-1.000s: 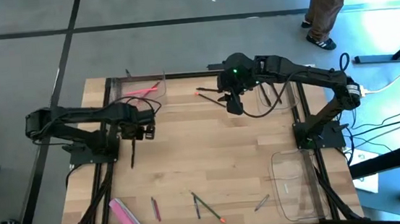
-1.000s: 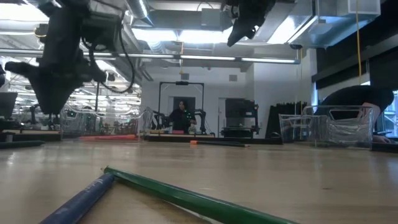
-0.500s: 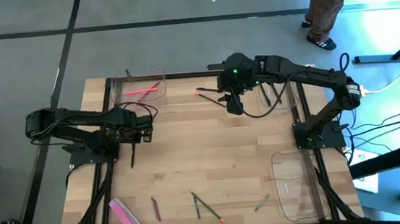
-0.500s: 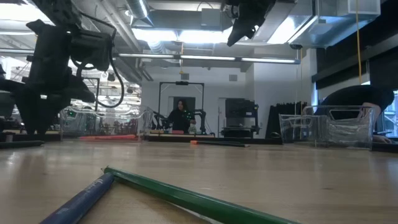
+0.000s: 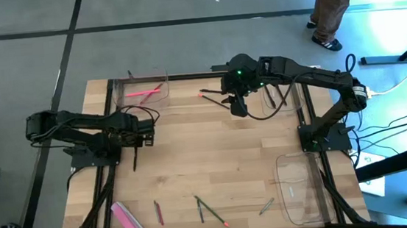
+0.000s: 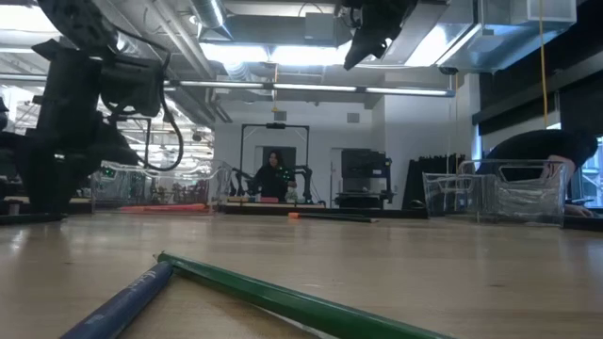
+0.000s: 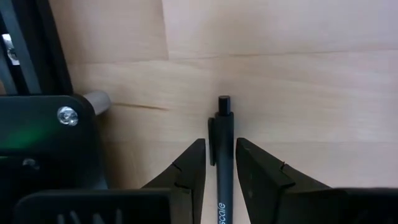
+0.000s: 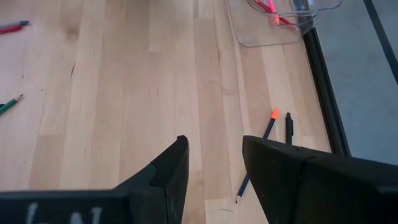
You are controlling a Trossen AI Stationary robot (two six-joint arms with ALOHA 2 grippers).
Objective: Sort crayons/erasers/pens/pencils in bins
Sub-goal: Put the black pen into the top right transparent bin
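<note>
Pens are drawing the attention of both arms on the wooden desk (image 5: 214,150). One black pen (image 7: 222,163) is lying loose between the part-open fingers (image 7: 189,168) of the left gripper (image 5: 134,151), low over the desk's left side, its capped end pointing out past the fingertips. The right gripper (image 5: 238,107) is hovering high over the far middle of the desk with its fingers (image 8: 166,171) spread and holding nothing; below it, near the far edge, are lying a second black pen (image 8: 289,128) and an orange-tipped pencil (image 8: 257,154), just beside each other. Pink-red crayons (image 5: 145,92) are resting in the clear bin (image 5: 139,90) at the far left. Another bin (image 5: 301,186) is standing at the near right, and a third (image 5: 282,96) is partly hidden under the right arm. Pencils (image 5: 210,210) are lying scattered along the near edge beside a flat pink eraser (image 5: 127,219). A person (image 5: 336,3) is standing on the floor beyond the desk.
</note>
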